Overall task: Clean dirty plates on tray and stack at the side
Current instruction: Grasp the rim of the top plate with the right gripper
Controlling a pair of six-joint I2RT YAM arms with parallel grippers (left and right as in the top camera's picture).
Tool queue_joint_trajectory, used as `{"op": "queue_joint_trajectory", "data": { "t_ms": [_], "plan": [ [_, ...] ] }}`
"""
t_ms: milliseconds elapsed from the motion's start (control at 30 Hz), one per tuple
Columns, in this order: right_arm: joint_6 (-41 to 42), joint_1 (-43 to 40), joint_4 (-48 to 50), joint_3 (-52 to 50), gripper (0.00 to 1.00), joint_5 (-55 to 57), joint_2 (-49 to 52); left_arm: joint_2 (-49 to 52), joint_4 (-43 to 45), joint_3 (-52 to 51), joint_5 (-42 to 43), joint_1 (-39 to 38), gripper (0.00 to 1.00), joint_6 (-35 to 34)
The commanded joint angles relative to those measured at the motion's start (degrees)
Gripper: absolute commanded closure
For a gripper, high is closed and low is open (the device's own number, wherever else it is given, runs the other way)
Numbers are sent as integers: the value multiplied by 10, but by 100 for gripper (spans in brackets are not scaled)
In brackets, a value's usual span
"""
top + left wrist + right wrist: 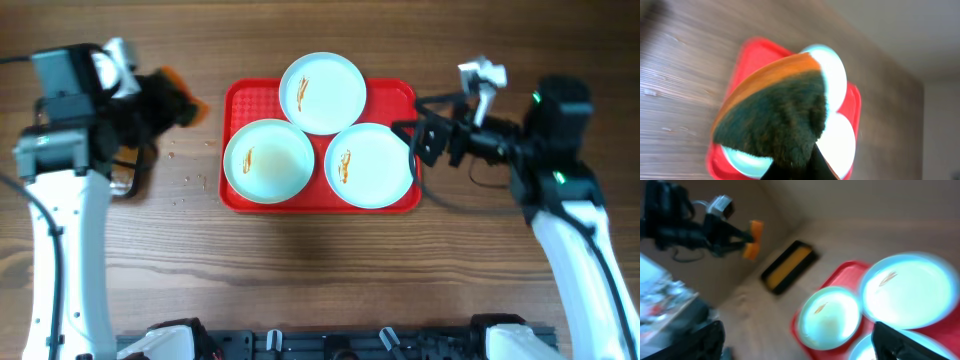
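Three pale plates lie on the red tray [238, 98]: a back one [322, 92], a front-left one [268, 160] and a front-right one [368, 165]. Each bears an orange-brown smear. My left gripper [158, 100] is left of the tray, above the table, shut on an orange and dark-green sponge [178, 98]. The sponge fills the left wrist view [780, 115], with the tray [747, 55] behind it. My right gripper [412, 135] is open and empty at the tray's right edge. In the right wrist view its jaws [800, 345] are spread wide over the plates [830, 317].
A black pan with brownish liquid [789, 267] sits on the table left of the tray, mostly hidden under my left arm in the overhead view [125, 182]. Small drops of liquid lie between the pan and the tray.
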Motion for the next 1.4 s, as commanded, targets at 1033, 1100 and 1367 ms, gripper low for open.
{"op": "queue_joint_trajectory", "data": {
  "t_ms": [1033, 1100, 1367],
  "plan": [
    [-49, 298, -410, 465, 43, 469, 517, 238, 48, -66, -60, -152, 96, -1],
    [-49, 299, -407, 465, 43, 469, 527, 238, 54, -66, -60, -152, 96, -1],
    [-72, 302, -389, 465, 44, 460, 597, 238, 55, -66, -60, -152, 96, -1]
  ]
}}
